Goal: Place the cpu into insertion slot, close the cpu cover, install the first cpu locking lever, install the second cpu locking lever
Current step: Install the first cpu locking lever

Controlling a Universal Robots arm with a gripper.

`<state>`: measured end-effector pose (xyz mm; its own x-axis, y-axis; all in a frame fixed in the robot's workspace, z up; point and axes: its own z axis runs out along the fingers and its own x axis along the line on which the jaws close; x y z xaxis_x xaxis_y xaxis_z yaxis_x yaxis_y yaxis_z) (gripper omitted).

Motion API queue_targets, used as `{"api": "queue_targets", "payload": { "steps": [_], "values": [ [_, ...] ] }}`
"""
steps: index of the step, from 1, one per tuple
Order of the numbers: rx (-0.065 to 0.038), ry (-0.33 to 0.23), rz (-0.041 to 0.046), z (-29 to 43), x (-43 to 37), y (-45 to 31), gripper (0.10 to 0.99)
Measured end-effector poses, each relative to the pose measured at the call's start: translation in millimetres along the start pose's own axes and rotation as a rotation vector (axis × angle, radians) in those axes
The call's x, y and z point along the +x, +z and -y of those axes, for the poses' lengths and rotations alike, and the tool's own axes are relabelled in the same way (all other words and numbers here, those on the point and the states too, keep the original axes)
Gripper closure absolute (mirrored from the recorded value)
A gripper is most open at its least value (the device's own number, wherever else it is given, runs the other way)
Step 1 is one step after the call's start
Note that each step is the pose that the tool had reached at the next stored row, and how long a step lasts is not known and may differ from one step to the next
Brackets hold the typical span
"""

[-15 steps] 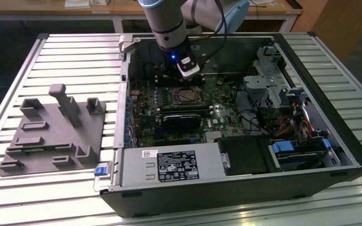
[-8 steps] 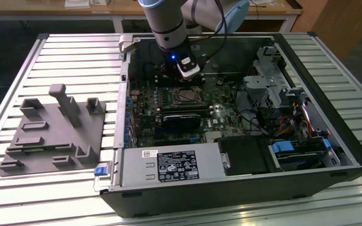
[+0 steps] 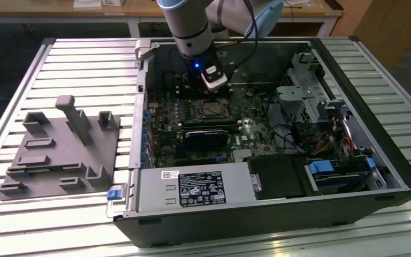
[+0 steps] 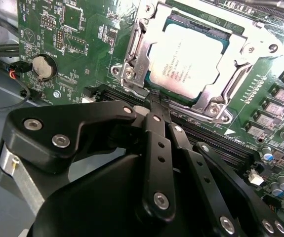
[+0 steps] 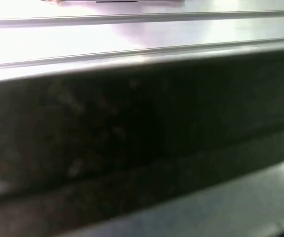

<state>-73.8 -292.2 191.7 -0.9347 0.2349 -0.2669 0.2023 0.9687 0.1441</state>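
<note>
The cpu point(image 4: 191, 59) lies flat in the insertion slot point(image 3: 211, 108), its pale metal face up. The silver cpu cover point(image 4: 137, 49) lies down around it as a frame. In the second wrist view my black gripper point(image 4: 156, 101) has its fingers drawn together into one tip, right at the socket's edge beside a thin metal lever end point(image 4: 142, 93). I cannot tell whether the tip touches that lever. In the exterior view the gripper point(image 3: 207, 92) hangs inside the open computer case, just behind the socket.
A black card point(image 3: 207, 136) and the power supply point(image 3: 191, 187) lie in front of the socket. Drive cages point(image 3: 305, 91) stand at the exterior view's right. A grey fixture plate point(image 3: 59, 152) rests on the table at its left. Long memory slots point(image 4: 221, 143) run under the fingers.
</note>
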Motion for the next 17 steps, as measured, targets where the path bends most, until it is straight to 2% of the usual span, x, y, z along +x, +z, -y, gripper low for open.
{"api": "queue_targets", "payload": {
  "steps": [6, 11, 17],
  "values": [
    [-0.007, 0.002, -0.0014, 0.2, -0.9, 1.3, 0.98],
    [-0.018, 0.006, -0.0038, 0.1, -1.6, 1.9, 0.98],
    [-0.019, 0.006, -0.0037, -0.2, -2.2, 0.7, 0.98]
  ]
}}
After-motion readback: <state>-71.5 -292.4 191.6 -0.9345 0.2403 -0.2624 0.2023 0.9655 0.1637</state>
